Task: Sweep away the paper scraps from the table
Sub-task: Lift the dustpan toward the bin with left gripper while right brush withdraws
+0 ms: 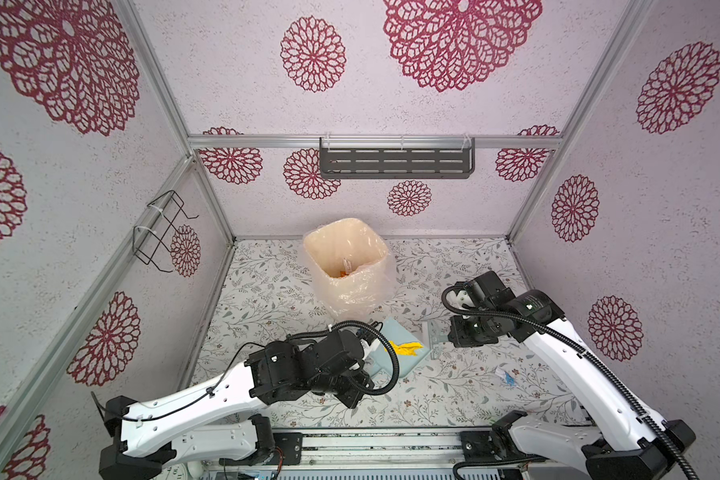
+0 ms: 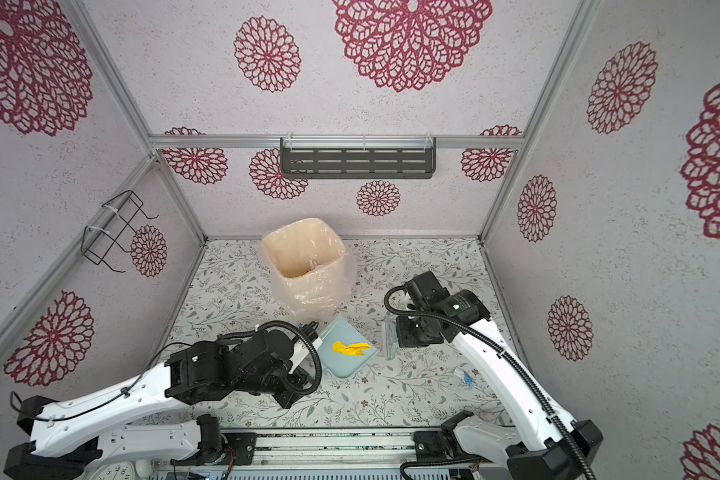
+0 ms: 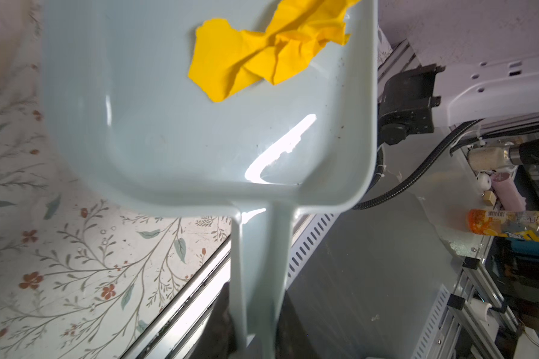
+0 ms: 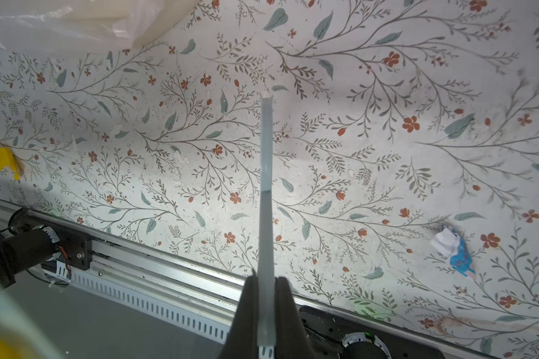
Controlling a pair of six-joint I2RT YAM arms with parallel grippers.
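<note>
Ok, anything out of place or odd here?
A white scrap with blue marks lies alone on the table beside the right arm, apart from the dustpan, which holds a yellow scrap. Nothing looks spilled or damaged.

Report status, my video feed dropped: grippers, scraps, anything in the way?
Left gripper shut on dustpan handle; right gripper shut on brush. Yellow scrap in dustpan; white blue-marked scrap on table. Nothing between brush and it.

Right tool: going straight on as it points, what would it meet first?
Probably the white leaf-printed table: the thin pale brush in the right tool aims at bare print. The pale blue-grey dustpan lies close by; depth is unclear.
</note>
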